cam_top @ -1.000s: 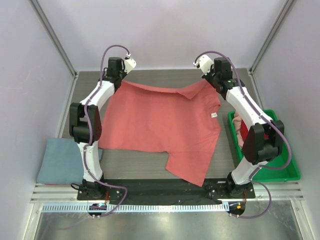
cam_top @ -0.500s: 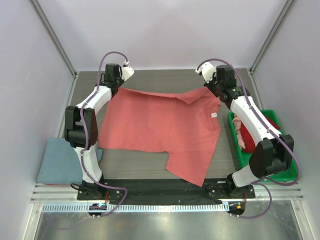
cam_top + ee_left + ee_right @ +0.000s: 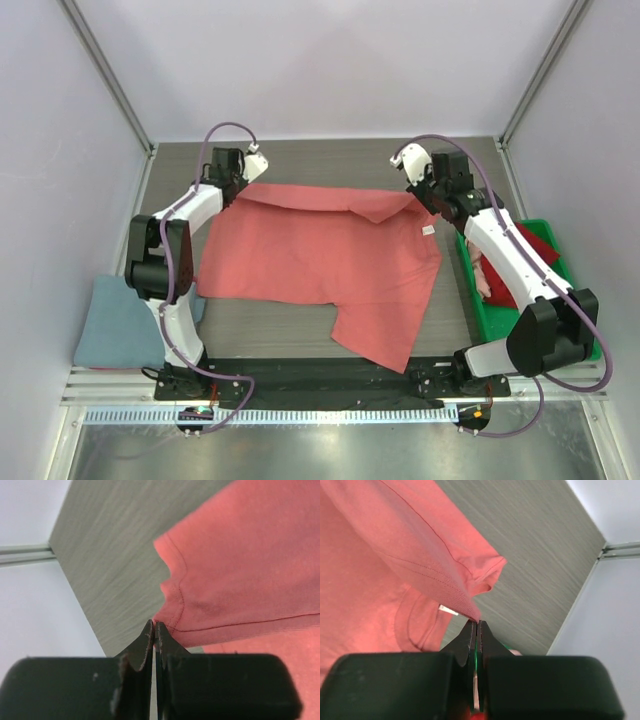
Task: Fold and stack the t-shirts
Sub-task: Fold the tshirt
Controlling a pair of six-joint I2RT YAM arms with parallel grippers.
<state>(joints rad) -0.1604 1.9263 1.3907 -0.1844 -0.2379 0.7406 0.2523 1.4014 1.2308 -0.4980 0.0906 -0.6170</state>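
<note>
On the grey wood-grain table (image 3: 300, 160), the salmon-red cotton t-shirt (image 3: 320, 255) lies spread at centre frame, long axis left to right, with its far edge doubled over. My left gripper (image 3: 238, 187) at upper left and right gripper (image 3: 420, 195) at upper right each pinch a far corner, jaws closed on cloth. The shirt's body lies below both, so I judge the fold runs toward the bottom of the frame.

The t-shirt (image 3: 320, 260) lies spread on the table (image 3: 330, 155), its far edge lifted and folded forward between the left end effector (image 3: 238, 188) and the right end effector (image 3: 420, 196), each at a far corner. A bin (image 3: 585, 352) of garments (image 3: 482, 268) sits right of the right end effector. A folded cloth (image 3: 115, 322) lies nearer than the left end effector and to its left.
</note>
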